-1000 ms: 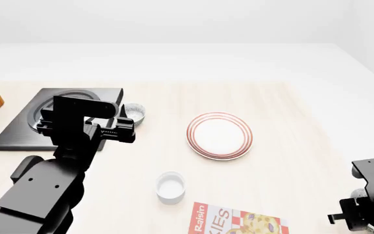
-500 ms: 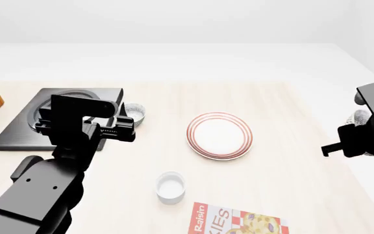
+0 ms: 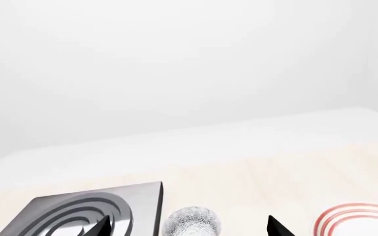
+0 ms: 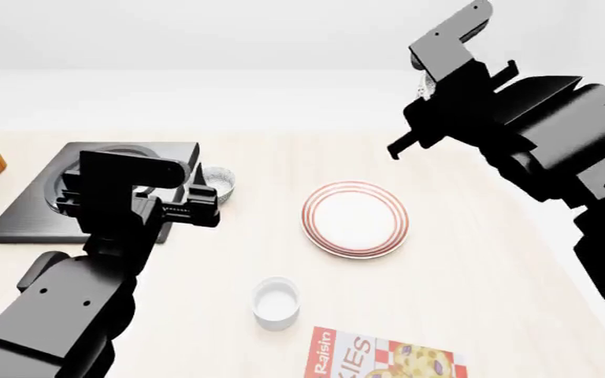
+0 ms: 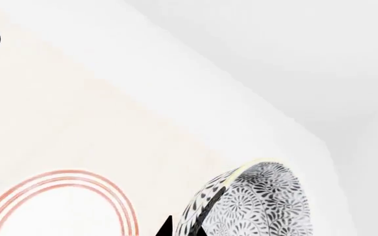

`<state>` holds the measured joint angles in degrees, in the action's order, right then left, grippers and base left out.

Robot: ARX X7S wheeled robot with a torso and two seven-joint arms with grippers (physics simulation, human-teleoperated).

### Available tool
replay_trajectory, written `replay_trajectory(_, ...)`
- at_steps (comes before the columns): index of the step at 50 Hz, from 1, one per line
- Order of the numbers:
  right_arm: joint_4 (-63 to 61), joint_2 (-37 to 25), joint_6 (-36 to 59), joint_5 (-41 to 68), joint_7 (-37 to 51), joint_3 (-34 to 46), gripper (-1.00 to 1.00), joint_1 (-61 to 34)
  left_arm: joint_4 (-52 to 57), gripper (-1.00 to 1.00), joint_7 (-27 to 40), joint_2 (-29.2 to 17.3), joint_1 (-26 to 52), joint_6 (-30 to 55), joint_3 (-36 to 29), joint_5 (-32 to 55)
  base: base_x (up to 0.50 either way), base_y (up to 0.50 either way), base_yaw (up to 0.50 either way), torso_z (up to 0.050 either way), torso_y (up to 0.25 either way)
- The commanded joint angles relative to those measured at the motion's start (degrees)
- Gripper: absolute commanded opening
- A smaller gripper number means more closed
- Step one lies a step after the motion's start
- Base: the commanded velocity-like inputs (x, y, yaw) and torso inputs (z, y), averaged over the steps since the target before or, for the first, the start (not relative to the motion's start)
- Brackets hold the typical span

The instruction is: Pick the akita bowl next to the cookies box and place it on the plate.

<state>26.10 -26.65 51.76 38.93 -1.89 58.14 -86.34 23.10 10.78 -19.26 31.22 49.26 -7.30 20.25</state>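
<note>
The right gripper (image 4: 421,93) hangs high over the far side of the table (image 4: 460,236), gripping the speckled bowl (image 5: 255,201) by its rim. In the right wrist view the bowl sits tilted on edge right against the fingertip (image 5: 166,228), with the red-ringed plate (image 4: 355,219) below it and off to one side. In the head view only a sliver of the bowl peeks out behind the gripper.

The left gripper (image 3: 187,227) hovers with its fingers spread apart and nothing between them. Just ahead of it stands a second speckled bowl (image 3: 192,220), beside the dark grey stove plate (image 3: 90,214).

The white cup (image 4: 276,302) stands nearer the robot than the plate, and the red cookies box (image 4: 381,354) lies just beside the cup at the table's near edge.
</note>
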Motion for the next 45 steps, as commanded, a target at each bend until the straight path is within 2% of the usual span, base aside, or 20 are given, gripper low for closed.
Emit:
replay_trajectory(1, 14.93, 16.43, -11.37, -11.43, -1.71, 9.26, -1.0, -0.08, 0.33, 1.0, 0.31, 0.17, 0.56, 0.54, -0.22, 0.37, 0.0, 0.0, 0.0, 0.0, 0.0)
replay_trajectory(8, 36.37, 26.6, -22.96, -16.98, -2.79, 14.57, -1.0, 1.42, 0.06, 1.0, 0.18, -0.03, 0.6, 0.32, -0.35, 0.46, 0.0, 0.0, 0.0, 0.0, 0.0)
replay_trajectory(15, 34.86, 26.65, -24.66, -3.82, 3.29, 25.5, -1.0, 3.04, -0.32, 1.0, 0.39, 0.5, 0.82, 0.09, -0.81, 0.51, 0.0, 0.0, 0.0, 0.0, 0.0)
replay_trajectory(20, 31.71, 26.65, -23.49, -5.13, 7.59, 29.8, -1.0, 6.6, 1.85, 1.0, 0.84, 0.27, 0.44, 1.59, -0.67, 1.12, 0.0, 0.0, 0.0, 0.0, 0.0)
replay_trajectory(37, 32.86, 26.65, -22.9, -8.28, 10.05, 29.18, -1.0, 10.27, 2.91, 1.0, 0.12, -0.13, -0.65, 1.09, 0.36, 2.69, 0.0, 0.0, 0.0, 0.0, 0.001)
replay_trajectory(41, 33.11, 26.65, -22.78, -8.09, 9.64, 29.16, -1.0, 10.25, 3.01, 1.0, 0.81, -0.88, -0.08, 1.79, -1.34, 1.29, 0.0, 0.0, 0.0, 0.0, 0.0)
replay_trajectory(45, 33.03, 26.65, -22.25, -8.06, 9.92, 29.13, -1.0, 10.04, 2.65, 1.0, 0.84, -0.69, -0.27, 1.59, -1.7, 1.27, 0.0, 0.0, 0.0, 0.0, -0.226)
